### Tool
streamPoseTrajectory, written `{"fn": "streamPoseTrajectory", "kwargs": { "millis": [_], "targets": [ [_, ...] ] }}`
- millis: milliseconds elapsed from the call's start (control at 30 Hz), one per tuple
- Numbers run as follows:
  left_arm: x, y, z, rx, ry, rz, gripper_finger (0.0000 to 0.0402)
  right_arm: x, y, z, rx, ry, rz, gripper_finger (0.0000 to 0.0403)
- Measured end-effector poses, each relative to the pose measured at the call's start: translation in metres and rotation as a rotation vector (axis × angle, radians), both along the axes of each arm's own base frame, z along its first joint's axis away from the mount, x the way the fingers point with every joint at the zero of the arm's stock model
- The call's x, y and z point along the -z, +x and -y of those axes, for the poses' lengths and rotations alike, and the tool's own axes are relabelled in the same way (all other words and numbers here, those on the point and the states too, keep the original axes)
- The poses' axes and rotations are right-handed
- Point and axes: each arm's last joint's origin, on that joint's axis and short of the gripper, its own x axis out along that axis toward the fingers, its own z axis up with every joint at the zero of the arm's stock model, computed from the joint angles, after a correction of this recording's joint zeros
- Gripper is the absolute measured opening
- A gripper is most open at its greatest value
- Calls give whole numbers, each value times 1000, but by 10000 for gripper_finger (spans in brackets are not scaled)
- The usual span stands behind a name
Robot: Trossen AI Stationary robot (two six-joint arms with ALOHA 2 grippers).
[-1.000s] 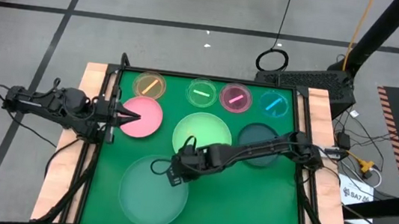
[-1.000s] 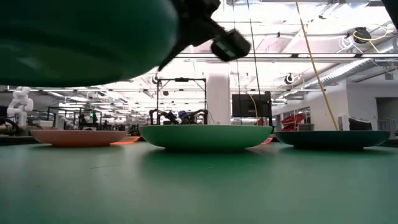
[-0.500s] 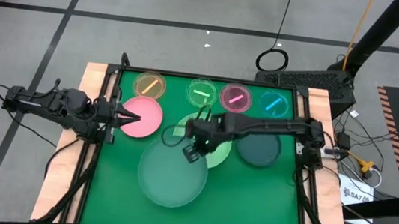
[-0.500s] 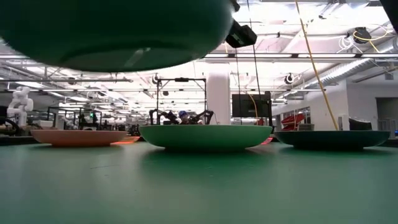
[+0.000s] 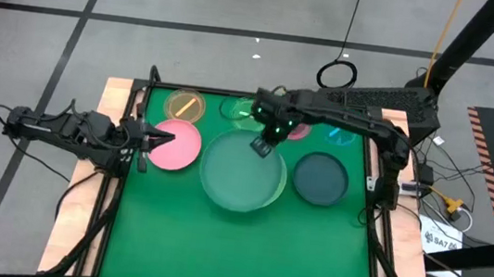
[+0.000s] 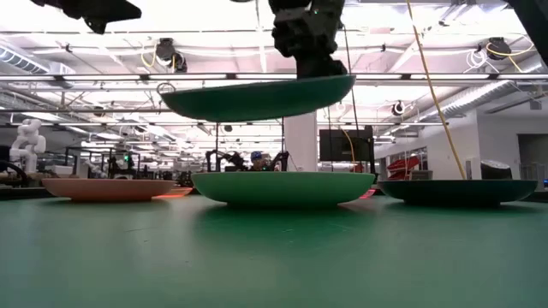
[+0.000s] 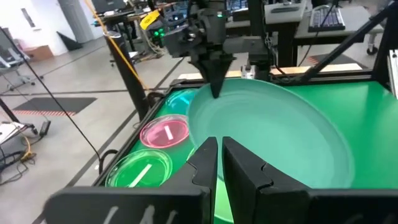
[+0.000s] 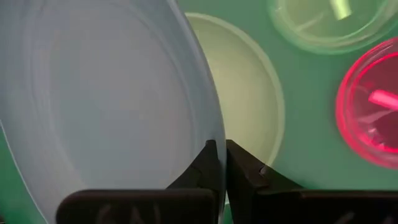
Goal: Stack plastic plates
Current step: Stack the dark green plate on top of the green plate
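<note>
High view: right gripper (image 5: 263,146) clamped on rim of teal-green plate (image 5: 241,171), plate suspended over light green plate (image 5: 274,190) at mat centre. Pink plate (image 5: 174,144) to left, dark teal plate (image 5: 321,179) to right. Left gripper (image 5: 141,138) closed, empty, at pink plate's edge.

Low view: teal-green plate (image 6: 257,97) held tilted above light green plate (image 6: 283,186), not touching.

Left wrist view: small pink plate (image 7: 165,131) and small green plate (image 7: 140,170) beside mat edge.

Right wrist view: fingers (image 8: 211,163) pinched plate rim.

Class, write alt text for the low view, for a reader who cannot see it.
The right end effector holds a teal-green plate by its rim, in the air above a light green plate on the table. A pink plate and a dark teal plate sit either side.
</note>
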Motion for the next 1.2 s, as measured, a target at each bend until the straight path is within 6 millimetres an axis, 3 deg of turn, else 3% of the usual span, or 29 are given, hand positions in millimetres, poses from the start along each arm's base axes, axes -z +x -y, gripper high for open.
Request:
{"fn": "streamPoseTrajectory", "kwargs": {
  "millis": [400,567,933,1200],
  "targets": [
    [2,0,0,-34,-125,9,33,7,-6,29,-101,-40,24,3],
    [2,0,-1,-58,-159,20,33,28,-14,40,-117,22,38,3],
    [1,-1,-3,-157,-154,46,33,96,-40,67,-9,191,84,3],
    [-3,3,-3,-158,-156,84,33,115,-48,71,31,222,88,3]
  ]
}}
